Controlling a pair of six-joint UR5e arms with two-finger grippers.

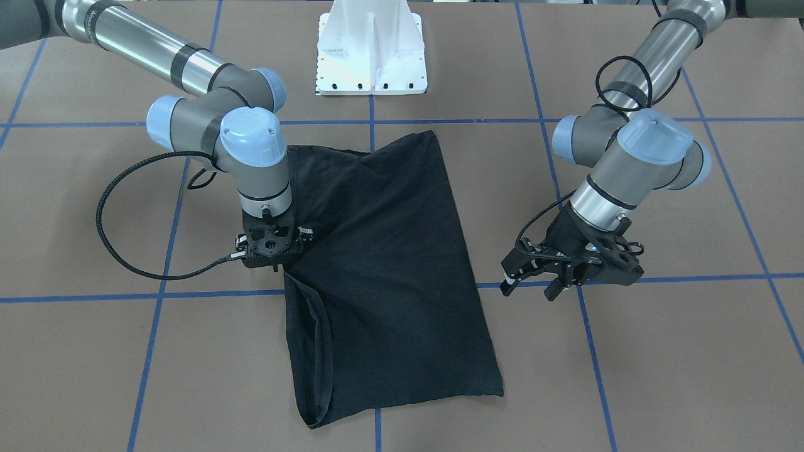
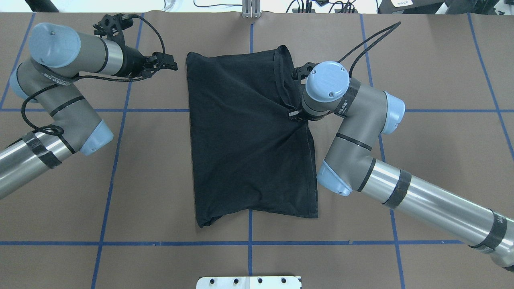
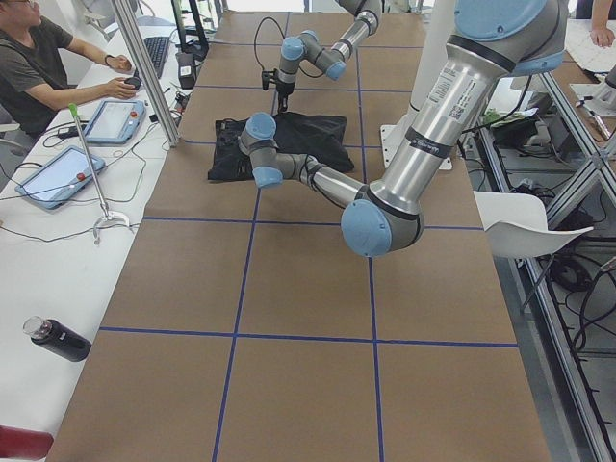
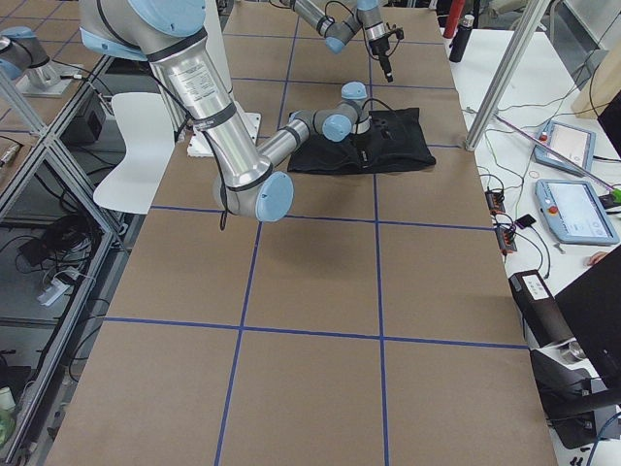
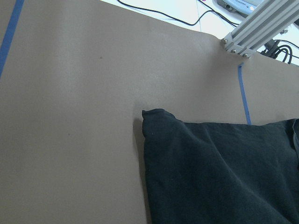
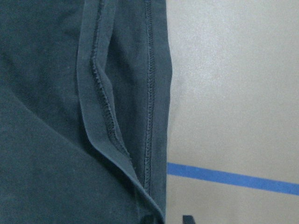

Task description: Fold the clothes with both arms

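The left gripper point(image 1: 529, 290) has its two fingers point(image 1: 506, 285) spread apart, and they hold nothing. It hangs a little above the brown table point(image 1: 659, 376), just beside the long side of the shirt point(image 1: 389, 270), but it does not touch the cloth. Its camera looks down on one corner point(image 5: 154, 114) of the shirt lying on the brown top. The right gripper point(image 1: 274, 254) points straight down at the other long side of the shirt, right at the edge of the cloth. Its fingers are hidden under its own wrist, so I cannot tell if they are pinching the shirt or not. From the overhead view, creases in the cloth run toward that spot. Its camera is very close to the cloth and shows a stitched hem point(image 6: 149, 93) curling open next to the table and a blue line point(image 6: 233, 177). The black shirt is folded into a long shape and lies flat in the middle of the table, between the left arm point(image 1: 634, 169) and the right arm point(image 1: 251, 150). More blue tape lines point(image 1: 157, 295) make squares on the table. A white base point(image 1: 372, 50) stands near the short end of the shirt.
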